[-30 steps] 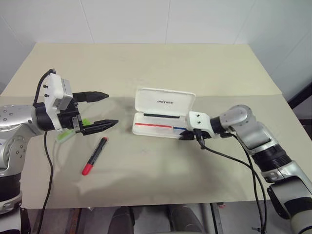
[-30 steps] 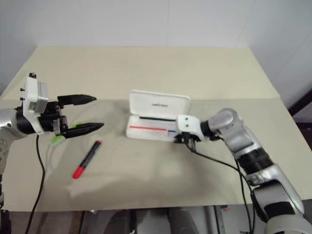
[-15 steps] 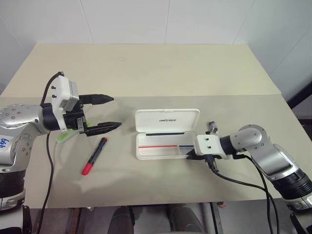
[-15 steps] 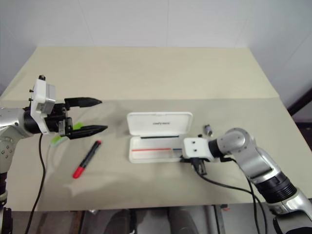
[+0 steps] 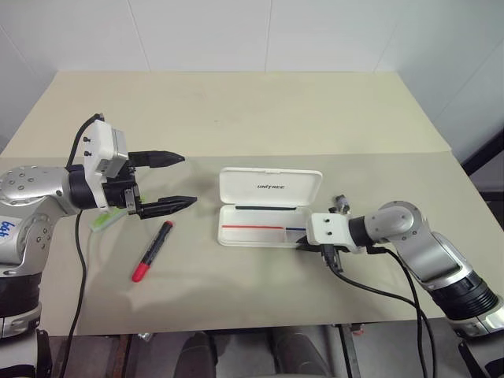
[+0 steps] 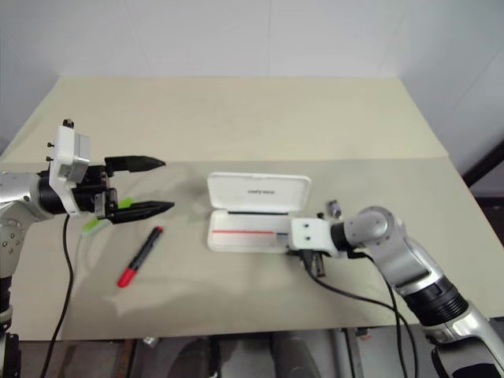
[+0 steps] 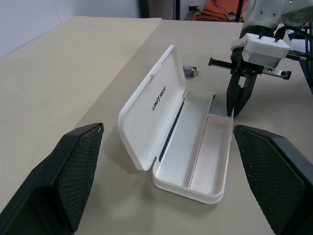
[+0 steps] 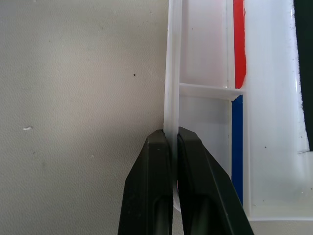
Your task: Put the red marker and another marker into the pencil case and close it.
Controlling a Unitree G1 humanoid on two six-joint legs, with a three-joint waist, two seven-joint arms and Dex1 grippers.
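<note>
Broad beige table [image 5: 260,110] under everything. Flat white hard-plastic hinged pencil case [image 5: 264,228] open at centre, lid upright, tray empty apart from thin red and blue lines. Right hand [image 8: 171,142] at tray's near right corner, 2 black fingers clamped on its thin front wall. Left hand [image 5: 169,181] raised at left, fingers wide apart, empty. Slim black marker with red cap [image 5: 152,251] flat on table below it. Stubby lime-green highlighter [image 5: 106,218] partly hidden behind left hand. Small grey cylinder [image 5: 341,204] right of lid.
</note>
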